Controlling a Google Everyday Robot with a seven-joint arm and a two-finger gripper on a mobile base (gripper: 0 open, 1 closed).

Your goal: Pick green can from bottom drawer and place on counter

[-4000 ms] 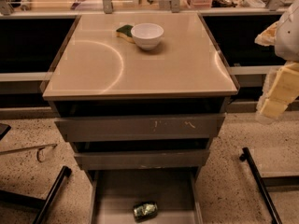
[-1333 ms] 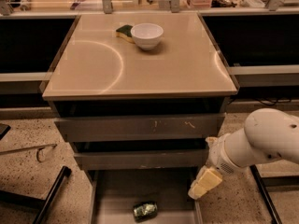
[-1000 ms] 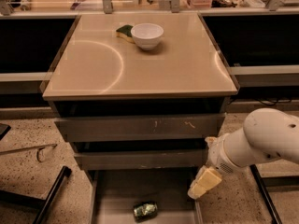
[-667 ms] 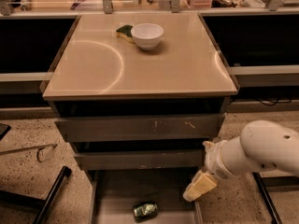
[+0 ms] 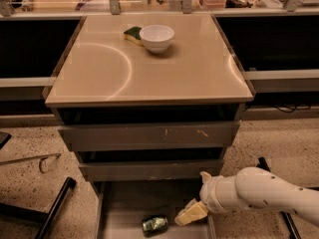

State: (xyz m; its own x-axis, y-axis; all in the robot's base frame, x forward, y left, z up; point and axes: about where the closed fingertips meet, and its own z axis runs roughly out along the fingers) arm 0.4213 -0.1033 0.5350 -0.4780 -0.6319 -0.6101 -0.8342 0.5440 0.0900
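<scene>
The green can (image 5: 154, 224) lies on its side on the grey floor of the open bottom drawer (image 5: 124, 208), near its front. My gripper (image 5: 190, 213) hangs low over the drawer's right part, just right of the can and a short way from it, at the end of the white arm (image 5: 264, 194) coming in from the right. The beige counter (image 5: 149, 63) tops the cabinet above.
A white bowl (image 5: 157, 38) and a green-yellow sponge (image 5: 132, 33) sit at the back of the counter. Two scuffed grey drawers (image 5: 149, 136) stand slightly pulled out above the bottom one. Black legs (image 5: 55, 205) rest on the speckled floor at both sides.
The arm has swung down from the upper right to the bottom drawer, and the gripper has moved left and lower toward the can. The can has not moved.
</scene>
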